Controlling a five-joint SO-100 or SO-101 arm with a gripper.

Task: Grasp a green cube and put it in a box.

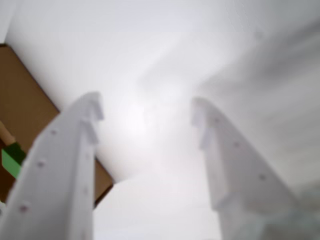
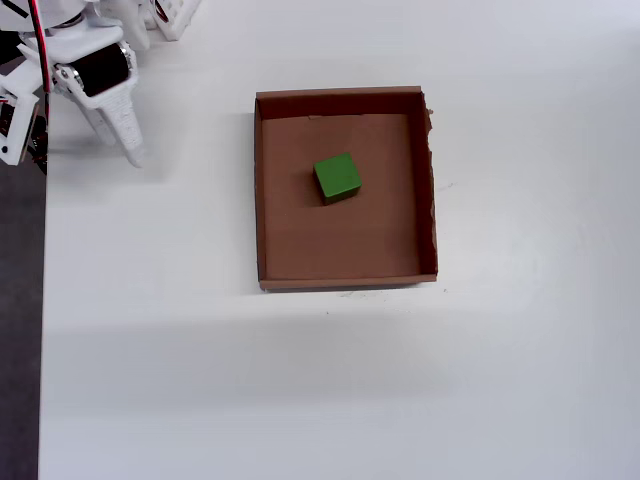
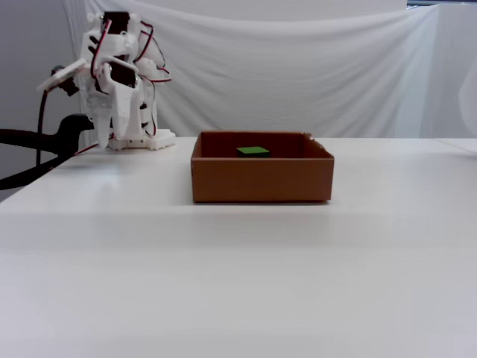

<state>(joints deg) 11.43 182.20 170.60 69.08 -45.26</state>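
The green cube (image 2: pixel 338 176) lies inside the brown box (image 2: pixel 258 200), a little above the middle of its floor in the overhead view. From the fixed view only the cube's top (image 3: pixel 253 151) shows over the box's front wall (image 3: pixel 261 180). My gripper (image 2: pixel 123 150) hangs open and empty near the arm's base, well to the left of the box and apart from it. In the wrist view its white fingers (image 1: pixel 70 160) spread wide around bare table, with the gripper (image 1: pixel 147 111) holding nothing. A corner of the box (image 1: pixel 25 100) and the cube (image 1: pixel 12 159) peek in at the left edge.
The white table ends at a dark strip (image 2: pixel 20 330) along the left of the overhead view. The arm's white base (image 3: pixel 141 140) and a black cable (image 3: pixel 30 138) sit at the far left in the fixed view. A white cloth (image 3: pixel 298 67) hangs behind.
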